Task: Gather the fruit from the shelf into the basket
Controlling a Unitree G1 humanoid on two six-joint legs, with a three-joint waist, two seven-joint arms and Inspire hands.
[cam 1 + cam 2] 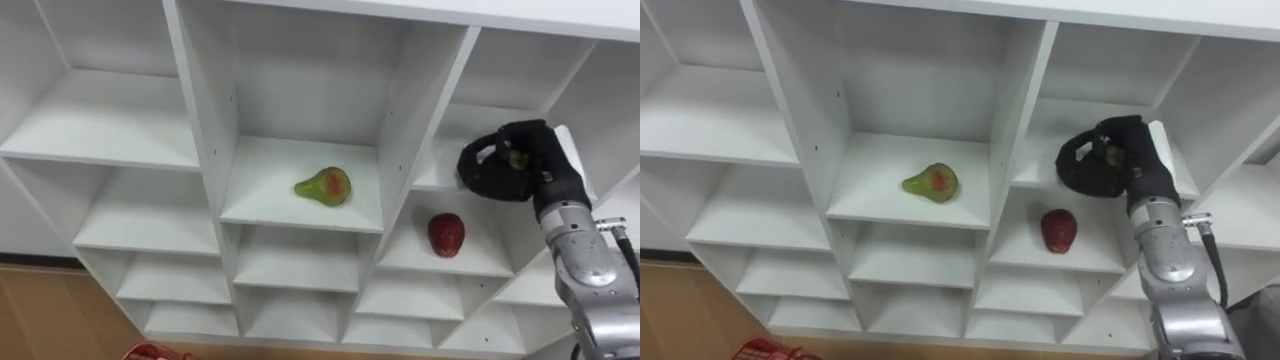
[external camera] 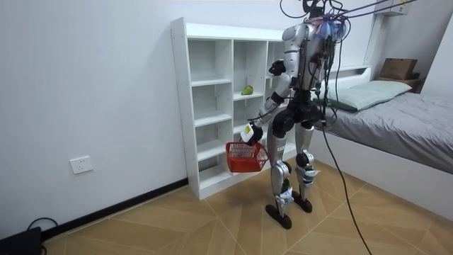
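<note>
Two lie shelved: green pear (image 1: 323, 187) blushed red, dark-red apple (image 1: 446, 234).

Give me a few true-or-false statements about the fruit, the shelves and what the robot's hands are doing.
1. The pear lies in the middle column of the closet. True.
2. The red apple shares the pear's board. False: it sits one column to the right, on a lower board.
3. The right hand is flat and open. False: its fingers are curled round a small greenish thing, at the board above the apple.
4. The red basket stands on the floor. False: it hangs from the left hand, off the floor.
5. The robot stands upright before the closet. True.
</note>
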